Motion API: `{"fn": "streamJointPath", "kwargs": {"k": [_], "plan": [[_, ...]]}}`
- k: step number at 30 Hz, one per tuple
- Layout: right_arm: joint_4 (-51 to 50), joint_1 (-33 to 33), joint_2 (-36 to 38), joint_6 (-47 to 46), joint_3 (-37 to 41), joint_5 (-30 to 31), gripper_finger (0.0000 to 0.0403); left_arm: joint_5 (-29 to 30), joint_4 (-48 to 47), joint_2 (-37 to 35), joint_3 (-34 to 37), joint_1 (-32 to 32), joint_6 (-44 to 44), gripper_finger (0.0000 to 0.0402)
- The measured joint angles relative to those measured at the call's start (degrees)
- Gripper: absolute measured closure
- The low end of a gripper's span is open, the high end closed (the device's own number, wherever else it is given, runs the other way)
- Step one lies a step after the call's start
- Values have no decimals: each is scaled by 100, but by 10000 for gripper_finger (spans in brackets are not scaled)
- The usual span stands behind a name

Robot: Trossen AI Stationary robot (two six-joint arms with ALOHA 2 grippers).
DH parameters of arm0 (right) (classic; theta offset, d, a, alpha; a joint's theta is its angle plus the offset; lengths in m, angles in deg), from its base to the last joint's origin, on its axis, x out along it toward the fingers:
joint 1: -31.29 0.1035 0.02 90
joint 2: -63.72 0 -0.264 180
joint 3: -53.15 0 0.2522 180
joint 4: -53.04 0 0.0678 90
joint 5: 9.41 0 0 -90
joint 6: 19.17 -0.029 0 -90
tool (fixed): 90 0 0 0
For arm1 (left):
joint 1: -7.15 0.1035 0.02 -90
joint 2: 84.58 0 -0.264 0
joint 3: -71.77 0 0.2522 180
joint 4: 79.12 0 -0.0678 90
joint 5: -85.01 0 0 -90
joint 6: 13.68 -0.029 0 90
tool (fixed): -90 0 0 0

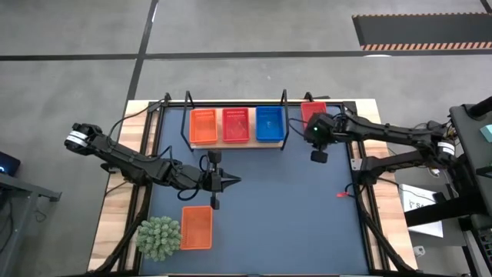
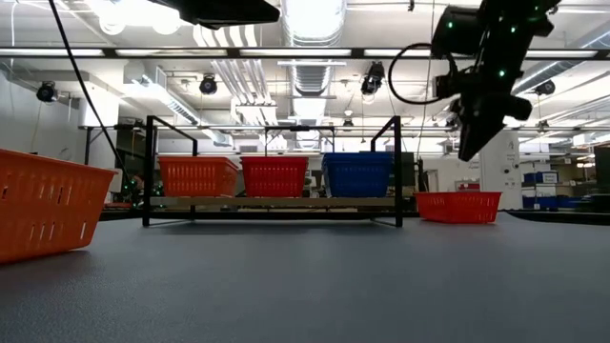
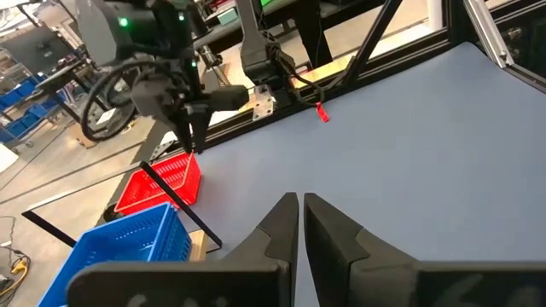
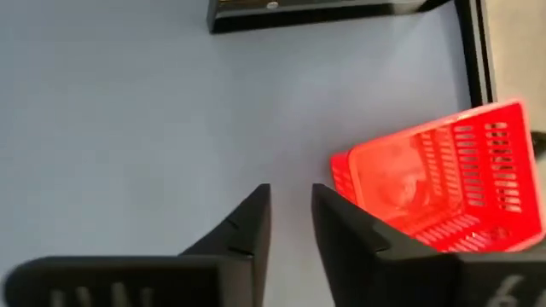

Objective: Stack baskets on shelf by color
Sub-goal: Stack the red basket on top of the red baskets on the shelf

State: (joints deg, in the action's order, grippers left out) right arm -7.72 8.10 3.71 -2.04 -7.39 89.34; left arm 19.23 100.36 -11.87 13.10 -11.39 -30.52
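our right gripper [image 1: 318, 155] jaws slightly parted, empty | red basket [image 1: 313, 112] at its 12 o'clock, right of shelf [image 1: 235, 142], long axis probably 12–6 | left gripper [image 1: 231, 181] closed, farther

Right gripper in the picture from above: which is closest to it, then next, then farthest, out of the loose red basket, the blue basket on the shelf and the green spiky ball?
From the right gripper:
1. Loose red basket, on the mat right of the shelf.
2. Blue basket, at the shelf's right end.
3. Green spiky ball, far off at the mat's front left corner.
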Motion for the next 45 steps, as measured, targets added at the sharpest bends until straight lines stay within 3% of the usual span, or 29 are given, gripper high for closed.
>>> {"fn": "streamJointPath", "kwargs": {"k": [8,16,27,36,40,45], "plan": [[734,-375,-4,545,347,27,252,2,-1,0,0,4,-2,395],[1005,-974,-4,505,554,-13,219,2,-1,0,0,4,-4,395],[1859,-1457,-137,536,1084,28,218,2,-2,0,0,0,-11,395],[1851,-1623,-1184,495,908,-2,222,4,-2,0,0,0,-15,395],[1745,-1623,-1462,522,712,-21,242,4,0,0,0,0,-15,395],[1711,-1623,-1547,590,628,-21,298,4,-2,0,0,0,-17,395]]}}
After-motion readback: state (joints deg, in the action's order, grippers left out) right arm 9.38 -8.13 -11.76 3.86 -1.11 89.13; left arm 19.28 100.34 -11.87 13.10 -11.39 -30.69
